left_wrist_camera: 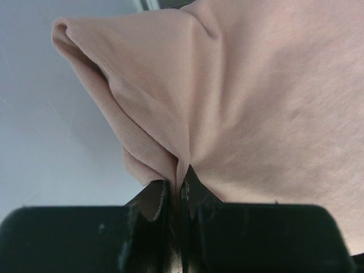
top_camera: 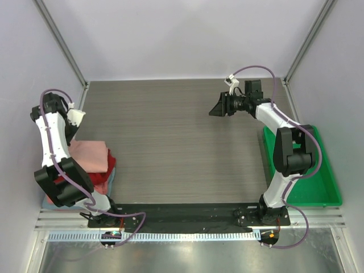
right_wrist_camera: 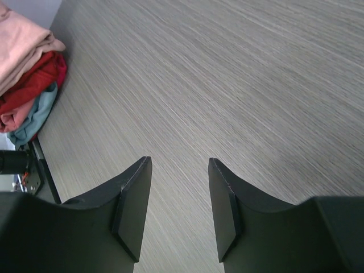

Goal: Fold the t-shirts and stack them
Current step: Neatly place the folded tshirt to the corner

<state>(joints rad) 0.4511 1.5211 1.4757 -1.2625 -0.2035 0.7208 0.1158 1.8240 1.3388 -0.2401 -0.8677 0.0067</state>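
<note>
Soft, finely ribbed dusty-pink tee

Lighting: bright, even, diffuse, from above; shadows faint and soft-edged.
Top view: sharp throughout; dull sheen on the metal strip at the bottom of the frame.
Left wrist view: pink t-shirt weave crisp; left jaws black, detail lost.
Right wrist view: worktop grain sharp; right jaws underexposed at the bottom.
</note>
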